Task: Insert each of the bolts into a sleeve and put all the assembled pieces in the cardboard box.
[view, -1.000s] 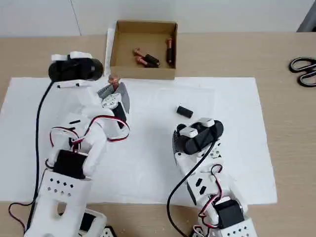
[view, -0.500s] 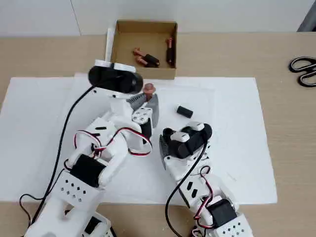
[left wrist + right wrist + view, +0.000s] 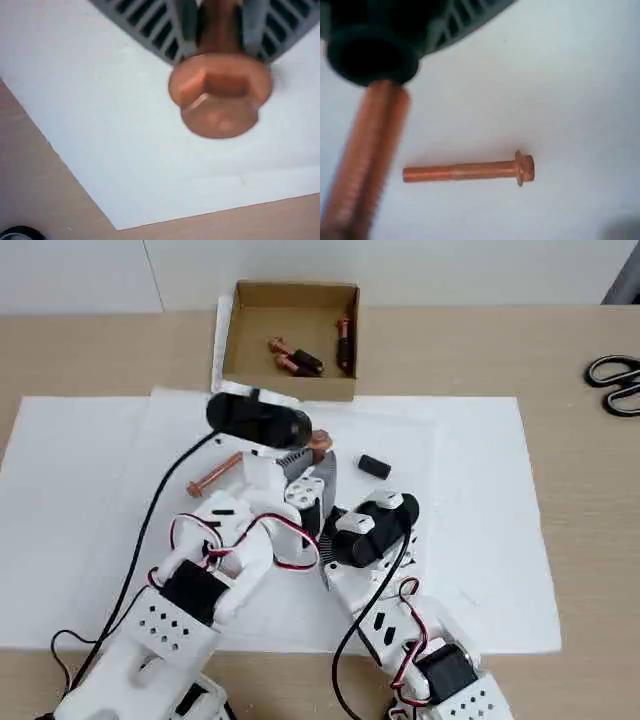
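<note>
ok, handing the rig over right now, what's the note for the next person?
Left gripper: shut on a bolt.
Right gripper: shut on a sleeve, bolt shaft at its mouth.
On the paper: a loose bolt and a loose sleeve.
Done: three pieces in the box.
Left: finish this insertion, assemble the loose pair, box both.

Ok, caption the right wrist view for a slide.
Black sleeve meeting a copper bolt; second bolt loose on the white sheet.
</note>
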`<state>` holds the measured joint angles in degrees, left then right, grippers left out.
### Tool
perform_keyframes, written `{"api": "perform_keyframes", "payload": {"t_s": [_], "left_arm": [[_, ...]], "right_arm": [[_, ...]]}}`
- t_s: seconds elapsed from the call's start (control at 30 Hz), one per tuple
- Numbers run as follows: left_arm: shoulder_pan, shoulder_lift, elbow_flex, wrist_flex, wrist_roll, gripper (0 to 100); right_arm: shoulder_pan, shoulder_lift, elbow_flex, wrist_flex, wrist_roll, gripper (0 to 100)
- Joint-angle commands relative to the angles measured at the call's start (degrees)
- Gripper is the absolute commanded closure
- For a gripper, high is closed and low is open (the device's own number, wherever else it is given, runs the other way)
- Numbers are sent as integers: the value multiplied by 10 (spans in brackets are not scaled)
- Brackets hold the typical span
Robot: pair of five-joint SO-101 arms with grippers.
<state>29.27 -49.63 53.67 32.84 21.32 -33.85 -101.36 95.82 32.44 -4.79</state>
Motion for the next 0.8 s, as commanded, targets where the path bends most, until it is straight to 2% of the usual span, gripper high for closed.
{"api": "perform_keyframes", "payload": {"t_s": [0.0,0.67,0.77], "left_arm": [[9,-17,-1,-20,-6,994],[7,-17,22,-24,-3,994],[6,-17,21,4,12,994]], "right_arm": [[-3,-4,1,-13,-6,995],[-1,-5,1,-13,-6,995],[0,-5,1,-13,-6,995]]}}
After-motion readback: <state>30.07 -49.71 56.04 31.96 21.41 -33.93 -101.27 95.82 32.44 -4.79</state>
